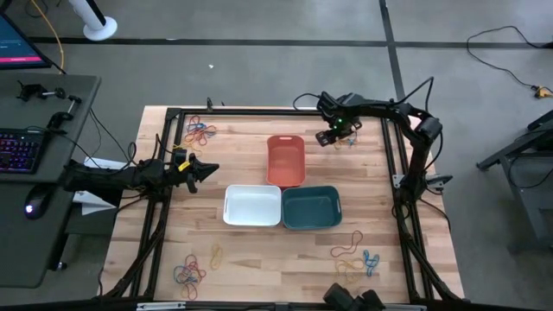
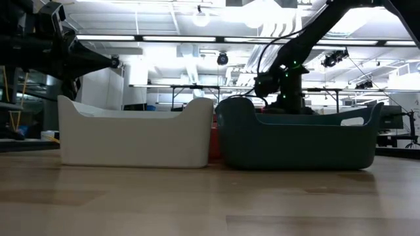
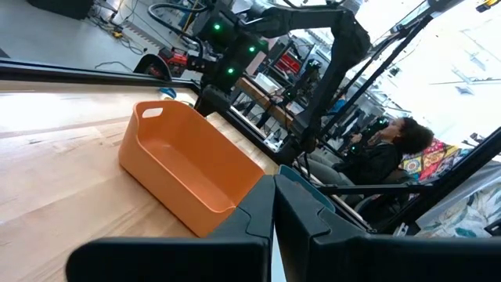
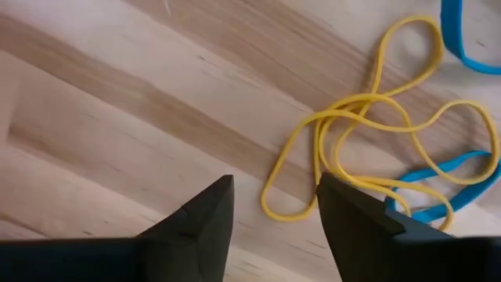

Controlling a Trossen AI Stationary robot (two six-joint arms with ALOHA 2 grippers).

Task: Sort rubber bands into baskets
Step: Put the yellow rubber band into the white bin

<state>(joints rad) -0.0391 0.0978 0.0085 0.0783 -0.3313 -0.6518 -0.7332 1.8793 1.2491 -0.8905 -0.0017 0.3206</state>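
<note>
On the far right of the table, in the high view, your right gripper (image 1: 333, 135) hangs over a small cluster of rubber bands (image 1: 348, 137) just beside the orange-red basket (image 1: 286, 161), while the left gripper (image 1: 207, 168) waits well off to the left, pressed shut and empty; other piles sit at the far left corner (image 1: 200, 132), the near left (image 1: 190, 273) and the near right (image 1: 356, 253), so most of the sorting looks undone, and the white basket (image 1: 252, 206) and teal basket (image 1: 311, 208) show nothing inside. The low view gives you the left gripper and the white basket (image 2: 134, 134) and teal basket (image 2: 298, 136) walls side by side, the orange-red basket showing through the narrow gap between them, with the right arm dark behind them; it shows no bands at all. The left wrist view shows the orange-red basket (image 3: 188, 164) bare inside, and a person seated beyond the table, which no other view reveals. The right wrist view is the one to trust: the jaws stand parted with nothing between them, straddling the end of a yellow band (image 4: 356, 125) that is tangled with a blue band (image 4: 446, 196). Your risk, I judge, is that closing here pinches both colours together or only nips the loop's edge, so it slips free or a blue one lands in the wrong basket.
</note>
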